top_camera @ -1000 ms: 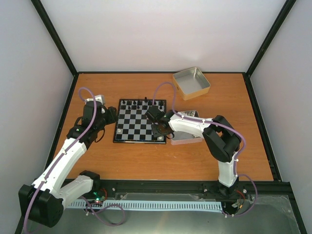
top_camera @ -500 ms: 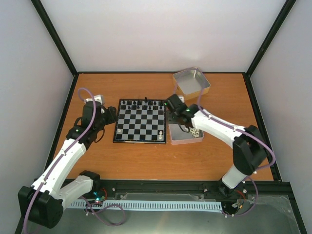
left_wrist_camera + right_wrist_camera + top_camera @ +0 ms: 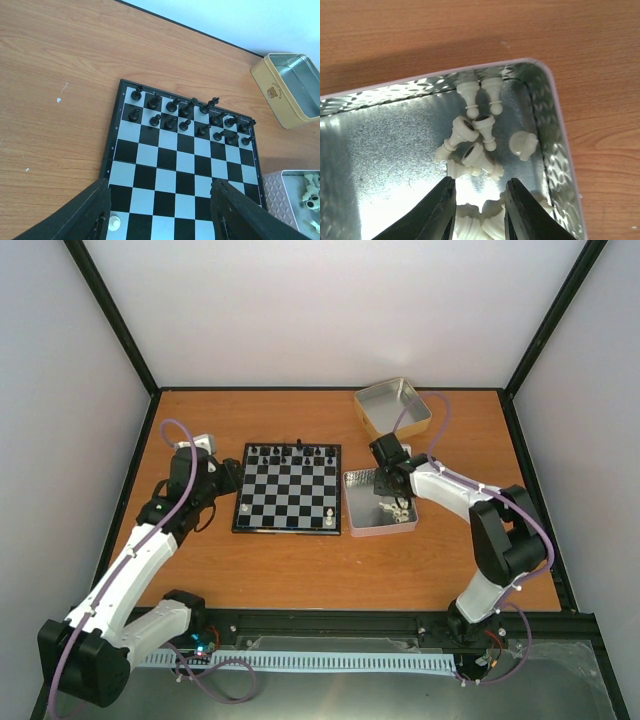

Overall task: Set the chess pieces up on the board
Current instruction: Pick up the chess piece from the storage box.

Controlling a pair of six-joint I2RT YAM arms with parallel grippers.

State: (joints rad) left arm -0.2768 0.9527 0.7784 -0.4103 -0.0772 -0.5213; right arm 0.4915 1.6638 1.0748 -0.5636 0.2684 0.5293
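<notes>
While the R tool (image 3: pixel 479 197) hangs over the silver tin (image 3: pixel 375 135) just right of the board (image 3: pixel 288 501), its jaws stand a little apart w/ nothing clamped. The cream chess pieces (image 3: pixel 472 137) lie heaped in that tin's corner, directly below. L tool (image 3: pixel 160 212): jaws wide, empty, beside the board's left edge. Black pcs (image 3: pixel 190 112) fill the two far rows. A couple of cream pcs (image 3: pixel 330 518) stand at the board's near-right corner. A yellow-sided tin (image 3: pixel 393 408) sits farther back on the surface (image 3: pixel 300 570).
</notes>
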